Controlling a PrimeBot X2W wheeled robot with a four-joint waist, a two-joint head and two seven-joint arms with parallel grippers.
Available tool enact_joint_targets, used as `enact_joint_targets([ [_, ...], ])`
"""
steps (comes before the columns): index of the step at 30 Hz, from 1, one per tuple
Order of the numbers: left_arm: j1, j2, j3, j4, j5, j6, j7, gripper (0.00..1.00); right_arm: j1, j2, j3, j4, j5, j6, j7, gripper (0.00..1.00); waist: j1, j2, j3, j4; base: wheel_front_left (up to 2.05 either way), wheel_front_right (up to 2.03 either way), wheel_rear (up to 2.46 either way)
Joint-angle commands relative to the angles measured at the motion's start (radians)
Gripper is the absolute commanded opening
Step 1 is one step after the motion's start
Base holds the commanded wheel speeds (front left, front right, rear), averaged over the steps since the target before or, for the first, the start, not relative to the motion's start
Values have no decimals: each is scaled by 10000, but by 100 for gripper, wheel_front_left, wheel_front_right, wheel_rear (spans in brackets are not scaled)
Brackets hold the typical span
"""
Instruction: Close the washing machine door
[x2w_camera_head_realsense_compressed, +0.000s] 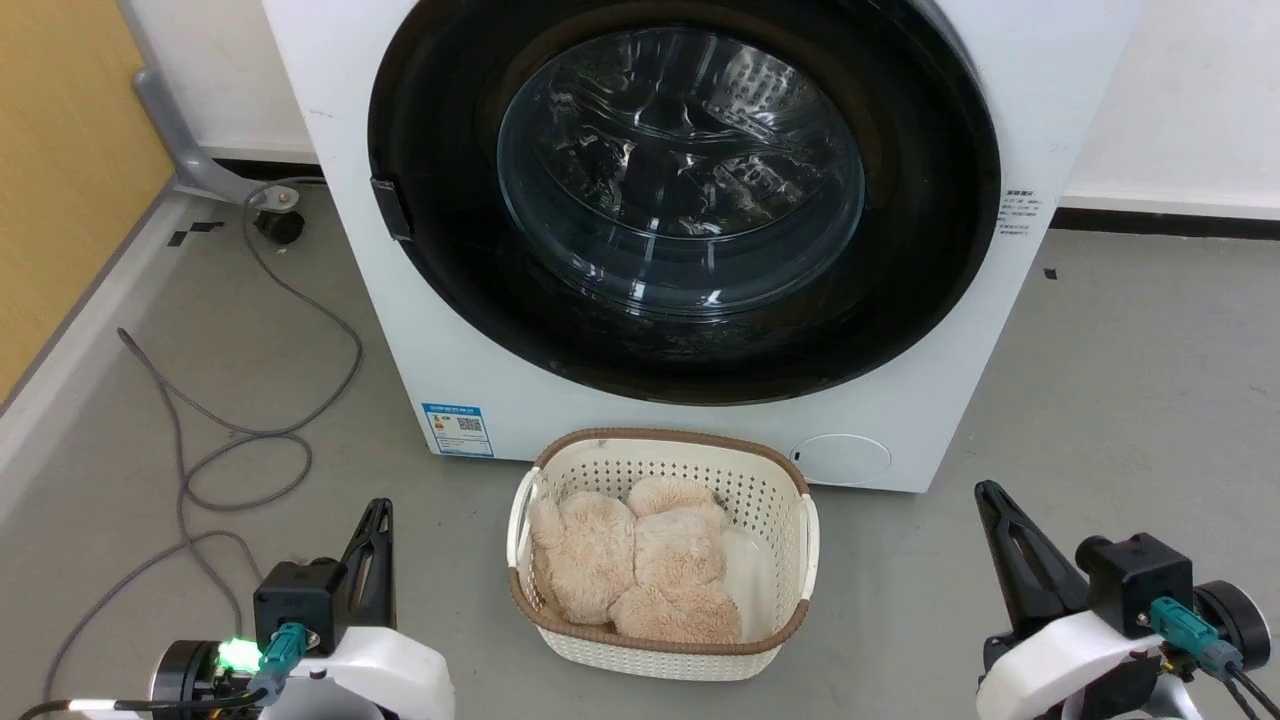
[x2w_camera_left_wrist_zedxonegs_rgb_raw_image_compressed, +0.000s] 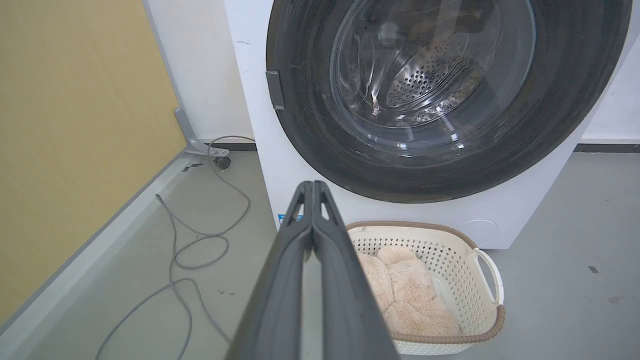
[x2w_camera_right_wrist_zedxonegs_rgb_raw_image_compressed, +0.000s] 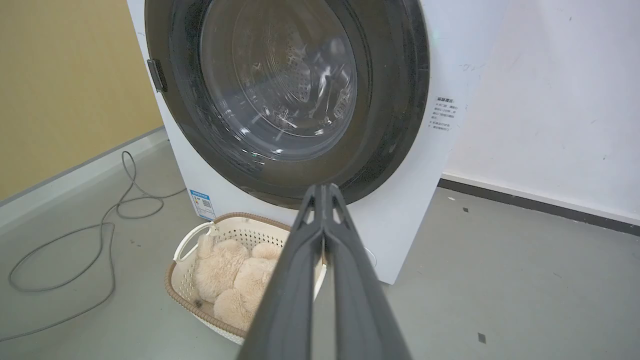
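Left gripper (x2w_camera_head_realsense_compressed: 378, 512): pressed together tip to tip, pinches nothing, hangs low over the near left part of the floor (x2w_camera_head_realsense_compressed: 1120, 400), well apart from the washing machine (x2w_camera_head_realsense_compressed: 420, 330). Points, in the left wrist view, at the lower left of the machine's white front.

Right gripper (x2w_camera_head_realsense_compressed: 988, 492): likewise closed finger against finger, empty, low over the near right part of the floor, well apart from the machine. Lines up, in the right wrist view, with the bottom rim of the door.

Washing machine door (x2w_camera_head_realsense_compressed: 684, 200): lies shut, flush against the white front, and covers most of it. Glossy black ring around a bulging clear glass window; perforated steel drum (x2w_camera_left_wrist_zedxonegs_rgb_raw_image_compressed: 425, 80) seen through the glass. Small dark tab (x2w_camera_head_realsense_compressed: 392, 208) on the door's left rim.

Washing machine: stands at the far middle of the floor, white wall (x2w_camera_head_realsense_compressed: 1180, 100) behind it. Bears a blue QR sticker (x2w_camera_head_realsense_compressed: 458, 430) at the lower left corner of its front and a round white cover (x2w_camera_head_realsense_compressed: 840, 460) at the lower right.

Cream laundry basket (x2w_camera_head_realsense_compressed: 660, 440): stands on the floor just before the machine, between the two grippers. Holds a fluffy beige plush (x2w_camera_head_realsense_compressed: 640, 570).

Grey cable (x2w_camera_head_realsense_compressed: 250, 430): loops over the left part of the floor, near the yellow panel (x2w_camera_head_realsense_compressed: 60, 150).
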Motion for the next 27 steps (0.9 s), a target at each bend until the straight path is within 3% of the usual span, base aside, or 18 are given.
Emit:
enact_joint_targets([
  [1, -153, 14, -9, -39, 28, -43, 3, 0, 93, 45, -3, -45, -78, -9, 5, 0, 0, 0, 0, 0, 0, 0, 0],
  [27, -153, 14, -9, -39, 28, -43, 3, 0, 93, 45, -3, -45, -78, -9, 5, 0, 0, 0, 0, 0, 0, 0, 0],
])
